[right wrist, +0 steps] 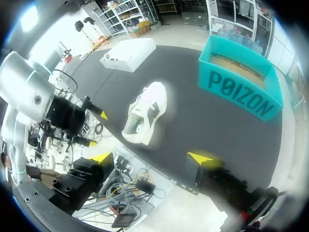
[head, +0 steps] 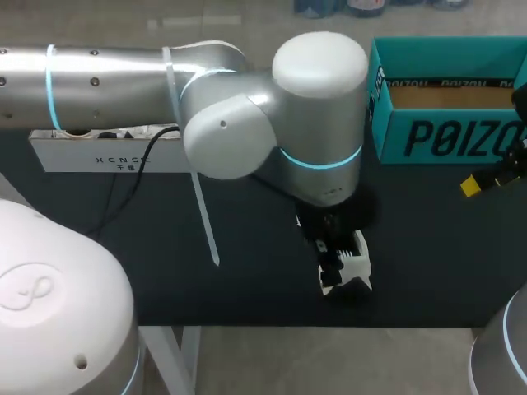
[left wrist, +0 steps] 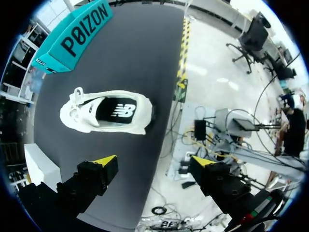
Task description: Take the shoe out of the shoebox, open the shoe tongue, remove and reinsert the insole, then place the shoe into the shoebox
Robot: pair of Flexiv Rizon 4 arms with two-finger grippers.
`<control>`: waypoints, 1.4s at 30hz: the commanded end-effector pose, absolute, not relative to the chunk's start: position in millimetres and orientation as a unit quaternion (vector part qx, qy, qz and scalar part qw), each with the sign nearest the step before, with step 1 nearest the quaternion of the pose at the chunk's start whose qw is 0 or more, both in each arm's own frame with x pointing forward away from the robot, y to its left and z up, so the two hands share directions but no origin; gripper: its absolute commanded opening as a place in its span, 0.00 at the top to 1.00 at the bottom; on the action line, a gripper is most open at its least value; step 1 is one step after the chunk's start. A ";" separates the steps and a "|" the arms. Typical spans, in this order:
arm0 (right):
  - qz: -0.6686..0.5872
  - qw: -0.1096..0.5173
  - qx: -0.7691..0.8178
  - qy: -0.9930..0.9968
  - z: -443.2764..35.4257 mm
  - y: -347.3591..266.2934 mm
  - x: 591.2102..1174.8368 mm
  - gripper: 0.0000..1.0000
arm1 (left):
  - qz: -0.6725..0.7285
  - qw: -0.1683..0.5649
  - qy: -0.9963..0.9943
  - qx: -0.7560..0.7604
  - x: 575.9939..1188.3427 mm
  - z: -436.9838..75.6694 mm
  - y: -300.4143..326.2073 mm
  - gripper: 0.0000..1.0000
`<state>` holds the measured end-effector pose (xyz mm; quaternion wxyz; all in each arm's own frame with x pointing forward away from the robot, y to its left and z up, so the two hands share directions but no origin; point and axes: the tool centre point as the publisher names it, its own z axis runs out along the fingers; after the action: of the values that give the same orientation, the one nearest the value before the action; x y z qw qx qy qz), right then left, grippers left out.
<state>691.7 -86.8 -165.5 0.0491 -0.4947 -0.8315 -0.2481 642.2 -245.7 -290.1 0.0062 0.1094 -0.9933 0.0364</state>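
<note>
Our white sneaker lies on the black table, outside the teal cardboard shoebox; our left gripper and right gripper gape empty.

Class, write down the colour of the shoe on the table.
White, with a black inside; the shoe shows best in the left wrist view.

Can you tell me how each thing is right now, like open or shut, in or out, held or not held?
shoe: out of the box, standing on its sole on the table, not held.
insole: inside the shoe.
shoebox: open, no lid on it, no shoe seen inside.
left end effector: open, empty, above the shoe.
right end effector: open, empty, off to the side of the shoe.
</note>
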 end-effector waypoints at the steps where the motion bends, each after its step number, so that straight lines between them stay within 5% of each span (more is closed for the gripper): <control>1: -0.247 0.049 -0.495 -0.831 -166.5 -86.3 692.6 0.00 | 0.011 0.035 -0.995 0.097 648.1 -309.6 -286.8 0.00; 42: -0.247 0.049 -0.495 -0.831 -166.5 -86.3 692.6 0.00 | -0.024 0.040 -0.995 0.091 669.6 -368.5 -305.3 0.00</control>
<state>691.7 -86.7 -165.4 0.0490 -0.4947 -0.8315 -0.2481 669.0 -305.0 -366.3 0.0394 0.0901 -0.9949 -0.0240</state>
